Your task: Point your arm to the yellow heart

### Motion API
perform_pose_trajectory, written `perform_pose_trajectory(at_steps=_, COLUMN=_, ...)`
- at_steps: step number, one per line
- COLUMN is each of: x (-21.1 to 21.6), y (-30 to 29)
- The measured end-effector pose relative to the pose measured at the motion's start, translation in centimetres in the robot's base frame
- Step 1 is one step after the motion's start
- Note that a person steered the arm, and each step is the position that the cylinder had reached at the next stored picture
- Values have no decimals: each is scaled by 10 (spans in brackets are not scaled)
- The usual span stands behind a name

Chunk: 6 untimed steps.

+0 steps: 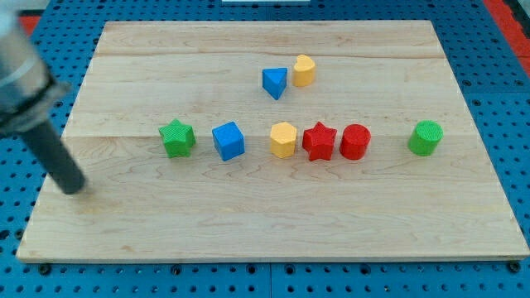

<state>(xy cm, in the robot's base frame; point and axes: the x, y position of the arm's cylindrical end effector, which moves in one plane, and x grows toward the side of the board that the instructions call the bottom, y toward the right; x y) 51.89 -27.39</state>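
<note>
The yellow heart (304,70) sits near the view's top centre, touching or almost touching a blue triangle (275,82) on its left. My tip (74,187) rests on the board at the view's left, far from the heart, below and left of a green star (177,138). The rod runs up and left out of view.
A row crosses the wooden board (265,223)'s middle: green star, blue cube (228,140), yellow hexagon (283,139), red star (319,141), red cylinder (355,141), and a green cylinder (426,137) apart at the right. Blue pegboard surrounds the board.
</note>
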Motion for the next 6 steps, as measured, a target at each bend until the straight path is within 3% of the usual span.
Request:
perform_pose_trajectory(at_steps=1, x=-23, y=-31)
perform_pose_trajectory(at_steps=3, x=-130, y=-18)
perform_pose_trajectory(at_steps=4, x=-154, y=47)
perform_pose_trajectory(at_steps=6, x=-125, y=217)
